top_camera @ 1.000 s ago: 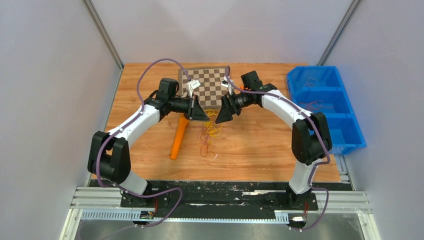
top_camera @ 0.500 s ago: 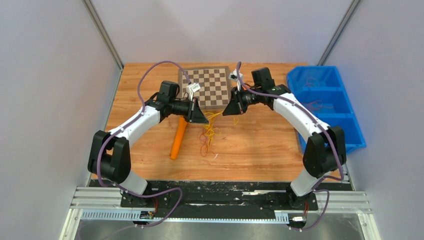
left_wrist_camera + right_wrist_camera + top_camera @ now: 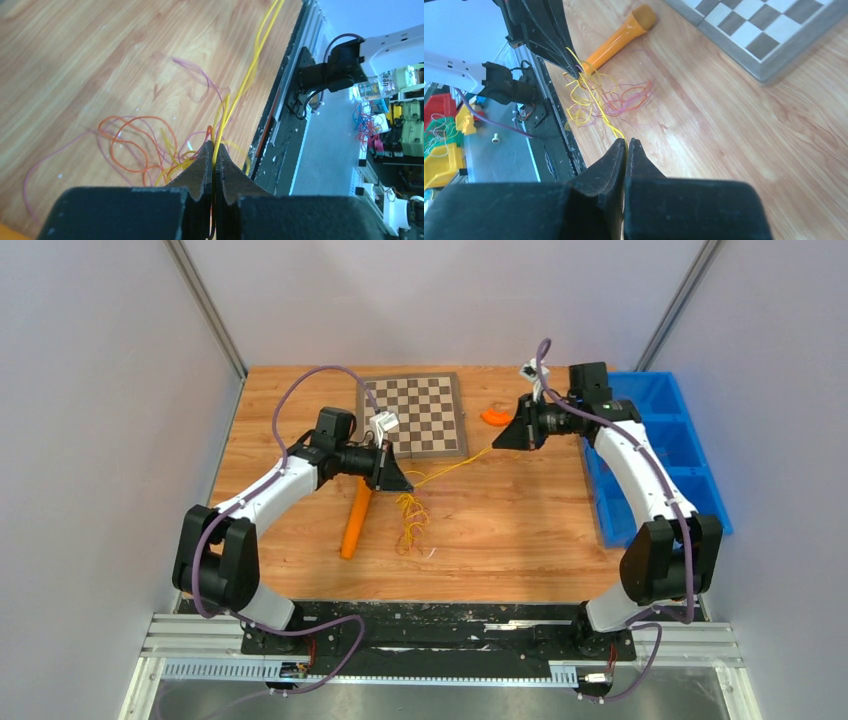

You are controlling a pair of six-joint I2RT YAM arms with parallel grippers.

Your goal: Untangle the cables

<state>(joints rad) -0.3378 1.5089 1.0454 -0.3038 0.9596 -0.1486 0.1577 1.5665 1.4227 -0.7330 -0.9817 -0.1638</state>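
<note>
Overhead first: shows a wooden worktop [image 3: 520,530] with the cables [image 3: 410,522] in a small loose tangle near its middle, just right of an orange marker-shaped stick [image 3: 357,517]. Left jaws closed at the tangle's far edge. Right jaws closed too, well apart to the right, near a small orange item [image 3: 494,416]. Between the two, a doubled yellow strand [image 3: 455,466] stretched in a straight line. Chessboard [image 3: 413,415] at the far side, blue compartment bin [image 3: 705,495] along the right edge.

From the left wrist: shows the jaws pressed together on the yellow strand [image 3: 250,70], seen here as two lines side by side running toward the top of the view. Beyond the tips, orange and yellow loops [image 3: 135,145] lying on the wood, with thin purple wire [image 3: 197,75] curling around them.

From the right wrist: shows the jaws together, the yellow strand [image 3: 600,110] entering between the tips and leading back to the left jaws at the upper left. Cables [image 3: 621,97] spread flat beside that line. Orange marker-shaped stick [image 3: 621,37] beyond them, a corner of the chessboard [image 3: 764,35] at the upper right.
</note>
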